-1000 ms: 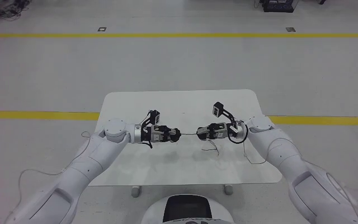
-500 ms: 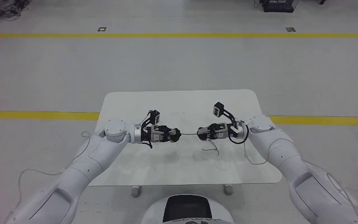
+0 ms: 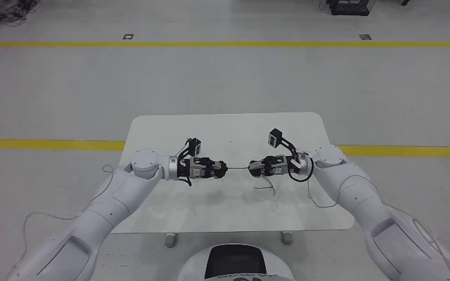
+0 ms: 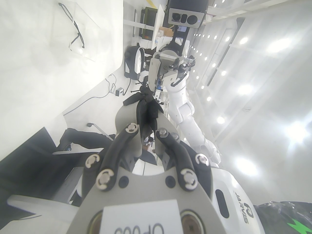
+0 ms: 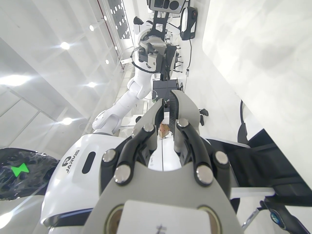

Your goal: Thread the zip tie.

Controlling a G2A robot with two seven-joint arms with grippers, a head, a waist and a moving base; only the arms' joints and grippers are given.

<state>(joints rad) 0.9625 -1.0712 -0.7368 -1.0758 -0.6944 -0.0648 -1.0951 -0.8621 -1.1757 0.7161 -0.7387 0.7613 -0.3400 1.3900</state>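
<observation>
Holding steady in mid-air: zip tie (image 3: 236, 168) spans the gap between both tools, above the surface (image 3: 162, 130). Left tool (image 3: 221, 169) pinching one end; right tool (image 3: 251, 167) pressed together on the other. Risks, as I judge them: the strap is thin and whippy, so slight misalignment could send the tip past the head slot. Any tug apart might slip a pinch and drop it.
</observation>
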